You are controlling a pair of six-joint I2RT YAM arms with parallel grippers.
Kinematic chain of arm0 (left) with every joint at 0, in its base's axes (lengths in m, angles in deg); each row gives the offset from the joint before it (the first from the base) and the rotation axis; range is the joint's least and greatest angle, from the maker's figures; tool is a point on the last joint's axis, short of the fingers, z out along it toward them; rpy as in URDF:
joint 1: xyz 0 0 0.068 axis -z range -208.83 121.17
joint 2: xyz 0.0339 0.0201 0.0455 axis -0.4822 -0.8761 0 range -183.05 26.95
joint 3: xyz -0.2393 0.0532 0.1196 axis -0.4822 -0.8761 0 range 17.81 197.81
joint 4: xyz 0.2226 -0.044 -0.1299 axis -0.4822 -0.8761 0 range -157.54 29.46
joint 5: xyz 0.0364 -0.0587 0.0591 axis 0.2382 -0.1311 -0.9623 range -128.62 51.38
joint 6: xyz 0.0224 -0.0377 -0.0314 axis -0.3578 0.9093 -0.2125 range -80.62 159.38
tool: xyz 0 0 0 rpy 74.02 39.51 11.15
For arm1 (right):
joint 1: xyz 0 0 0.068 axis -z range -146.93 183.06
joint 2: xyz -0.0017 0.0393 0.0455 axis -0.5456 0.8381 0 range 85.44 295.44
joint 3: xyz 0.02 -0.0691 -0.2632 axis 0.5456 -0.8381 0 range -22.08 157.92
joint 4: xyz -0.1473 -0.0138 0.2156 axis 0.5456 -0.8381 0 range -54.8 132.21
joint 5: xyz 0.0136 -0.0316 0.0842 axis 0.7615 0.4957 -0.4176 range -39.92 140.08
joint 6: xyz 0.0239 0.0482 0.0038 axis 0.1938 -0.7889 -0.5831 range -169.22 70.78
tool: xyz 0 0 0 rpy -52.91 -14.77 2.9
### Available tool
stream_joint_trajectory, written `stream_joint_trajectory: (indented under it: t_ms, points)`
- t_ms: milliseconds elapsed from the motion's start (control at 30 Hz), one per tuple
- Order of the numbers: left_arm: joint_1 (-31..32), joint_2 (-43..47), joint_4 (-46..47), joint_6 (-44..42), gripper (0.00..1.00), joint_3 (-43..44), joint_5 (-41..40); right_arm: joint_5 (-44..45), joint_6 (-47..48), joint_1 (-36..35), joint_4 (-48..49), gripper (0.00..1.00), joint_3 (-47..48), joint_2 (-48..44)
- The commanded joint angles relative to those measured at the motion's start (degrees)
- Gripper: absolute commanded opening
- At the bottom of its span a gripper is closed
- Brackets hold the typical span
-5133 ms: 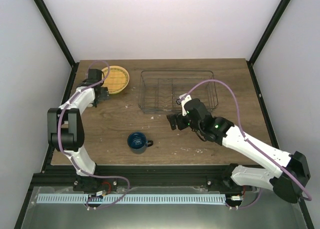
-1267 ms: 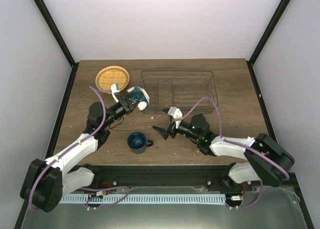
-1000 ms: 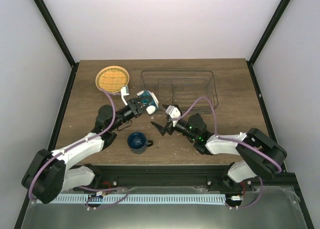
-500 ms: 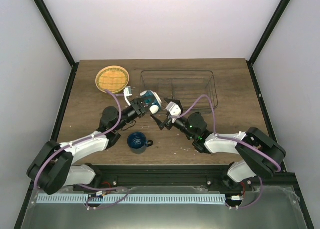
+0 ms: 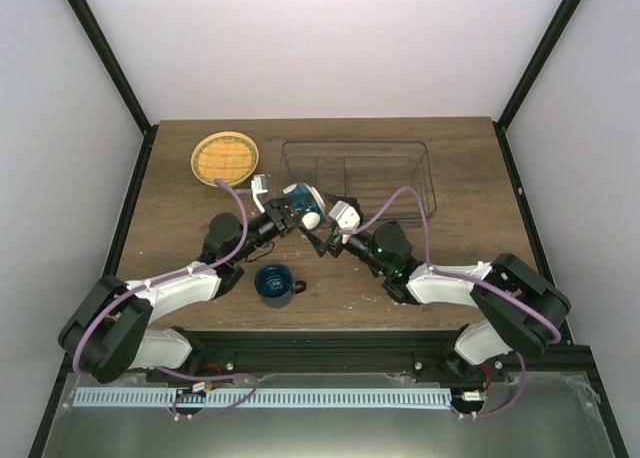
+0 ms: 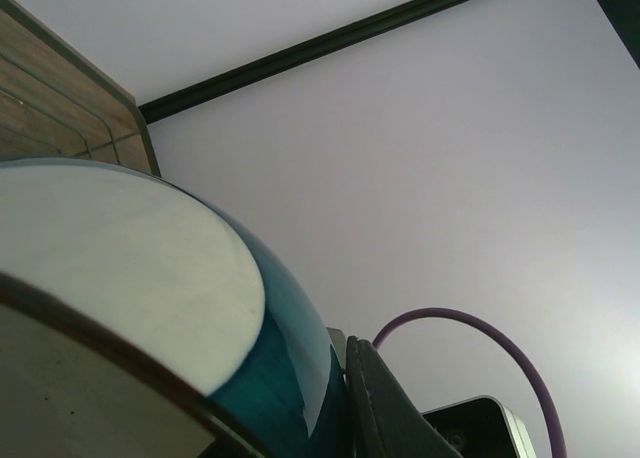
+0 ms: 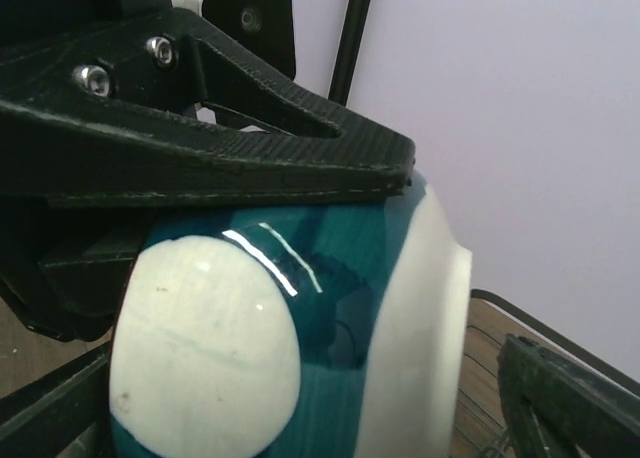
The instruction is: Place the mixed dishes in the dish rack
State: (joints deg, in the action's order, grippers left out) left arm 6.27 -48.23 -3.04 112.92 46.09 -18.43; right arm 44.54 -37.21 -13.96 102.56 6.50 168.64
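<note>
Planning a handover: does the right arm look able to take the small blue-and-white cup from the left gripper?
Likely yes: the right gripper sits open around the small blue-and-white cup held by the left gripper.

The small blue-and-white cup looks like smooth, glossy glazed ceramic. On the left gripper the jaws are matt black with a fine ridged texture. The bench is matt brown wood grain; the dish rack is thin dark metal wire.
</note>
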Motion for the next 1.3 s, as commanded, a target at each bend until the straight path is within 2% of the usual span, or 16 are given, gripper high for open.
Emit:
stream_joint_trajectory:
  t_ms: [0,100,233,300,467,533,600,933,1000,1133,1267]
  points:
    - [0.42,1.29,5.44,-0.32,0.0,1.78,0.28,-1.05,0.63,-0.27,-0.97,0.91,2.91,1.46]
    - [0.5,1.65,4.9,-0.74,0.0,2.09,0.25,-1.86,0.57,-0.26,-2.27,0.79,3.43,1.85]
    - [0.54,2.2,3.97,-1.4,0.0,2.53,0.38,-2.15,0.62,-0.26,-3.28,0.71,3.29,1.73]
    - [0.54,2.59,3.44,-1.83,0.0,2.68,0.46,-1.89,0.88,-0.28,-3.84,0.63,3.03,1.43]
    - [0.53,2.69,3.03,-2.18,0.0,3.05,0.9,-0.89,1.13,-0.26,-4.1,0.29,2.3,0.68]
    - [0.58,2.39,3.38,-2.13,0.0,2.82,0.97,-0.19,1.24,-0.26,-4.12,0.2,2.19,0.7]
    - [0.55,1.91,4.18,-1.77,0.0,2.55,1.04,0.43,1.37,-0.26,-4.21,0.17,2.14,0.56]
    - [0.59,1.62,4.31,-1.8,0.17,1.08,1.08,3.74,2.93,-0.26,-4.7,0.06,2.91,0.08]
    - [0.51,1.88,3.85,-2.08,0.25,0.93,1.08,4.35,3.14,-0.26,-4.72,0.05,3.14,0.24]
    - [0.54,2.75,3.36,-2.33,0.53,0.05,0.63,6.09,3.53,-0.26,-4.7,0.05,3.96,1.33]
    - [0.59,4.31,0.82,-3.45,0.69,-1.2,-0.43,8.32,4.0,-0.26,-5.63,0.05,5.31,2.63]
